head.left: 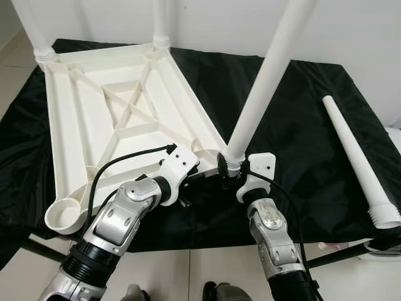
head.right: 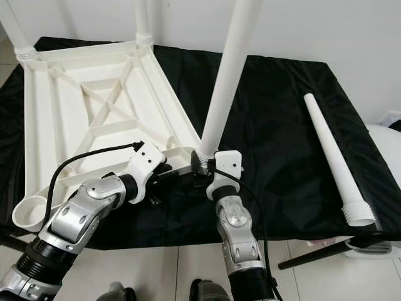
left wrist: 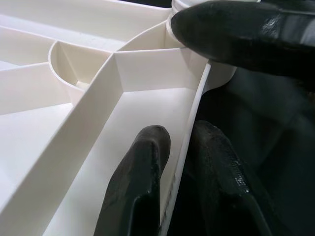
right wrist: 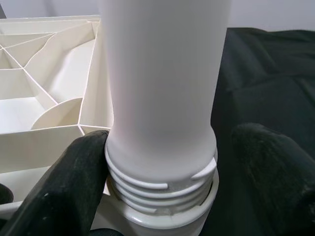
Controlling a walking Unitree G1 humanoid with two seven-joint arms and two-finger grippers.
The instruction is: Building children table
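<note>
A white plastic table top [head.left: 94,106] lies upside down on a black cloth [head.left: 301,125]. Two white legs [head.left: 161,19] stand in its far corners. A third leg [head.left: 266,81] leans to the right with its threaded base in the near right corner socket. My right gripper [head.left: 230,166] is open around that threaded base [right wrist: 157,162], one finger on each side. My left gripper [head.left: 202,174] is shut on the table top's near rim [left wrist: 192,113] just beside that socket, one finger inside the wall and one outside.
A fourth loose leg [head.left: 357,157] lies on the cloth at the right. The near left corner socket [head.left: 62,216] holds nothing. A black bar [head.left: 351,251] sticks out under the cloth's near right edge. A white rounded object [head.right: 385,144] sits at the far right.
</note>
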